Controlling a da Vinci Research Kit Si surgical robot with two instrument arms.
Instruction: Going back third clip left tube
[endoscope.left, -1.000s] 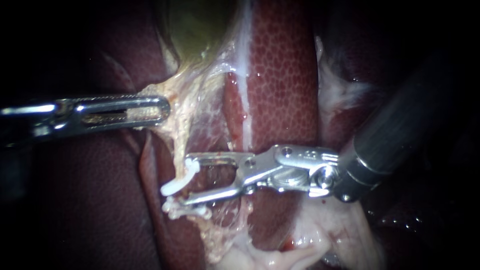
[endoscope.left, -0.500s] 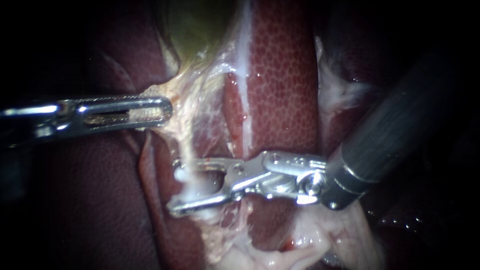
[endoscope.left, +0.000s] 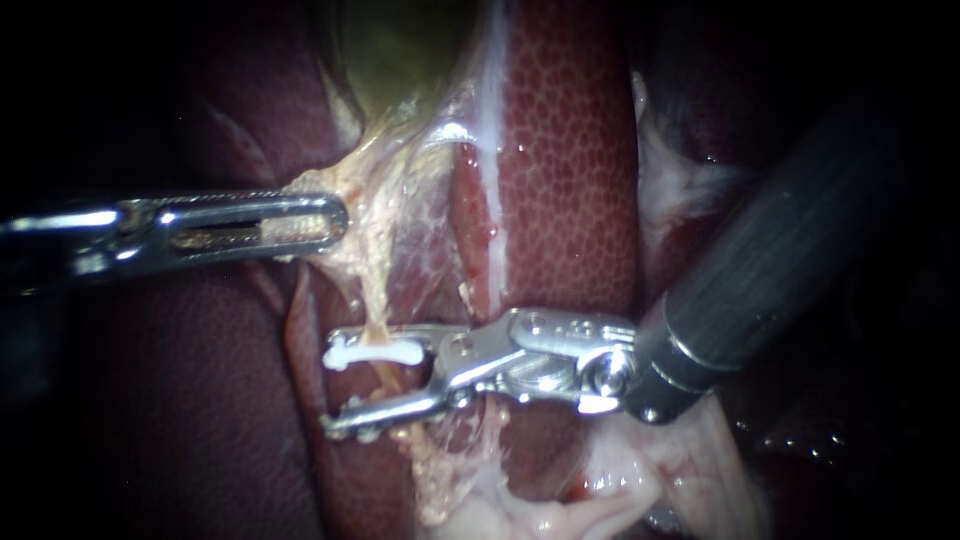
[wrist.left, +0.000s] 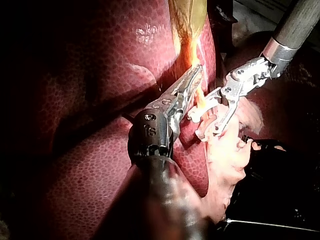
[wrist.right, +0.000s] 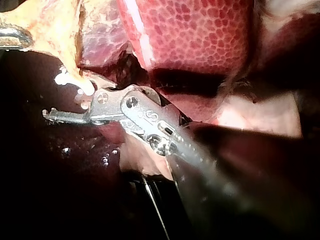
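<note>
Where the endoscope looks onto the tissue, the liver (endoscope.left: 565, 150) fills most of the field, with a bright speckled red lobe in the middle and darker lobes to either side. Above it the greenish gallbladder (endoscope.left: 400, 50) narrows downward into a sheet of pale tissue (endoscope.left: 385, 200) that fans toward the left.

My right instrument (endoscope.left: 332, 382) has a thick dark shaft that comes in from the upper right and reaches across the red lobe. Its jaws stand well spread, with a wide gap between the upper and the lower one, and they pinch nothing. My left instrument (endoscope.left: 330, 222) is slimmer and comes in level from the left. Its windowed jaws are pressed together on the edge of the pale tissue, which shows through the window and is drawn taut toward them.

From that tissue a thin yellowish tube (endoscope.left: 372, 295) runs down into the gap between the right instrument's jaws. A small white clip (endoscope.left: 375, 352) lies across the tube, flat and closed. It sits just under the upper jaw and apart from the lower one; whether it touches the upper jaw I cannot tell. In the left wrist view the clip sits between those spread jaws, near the left instrument's jaws.
</note>
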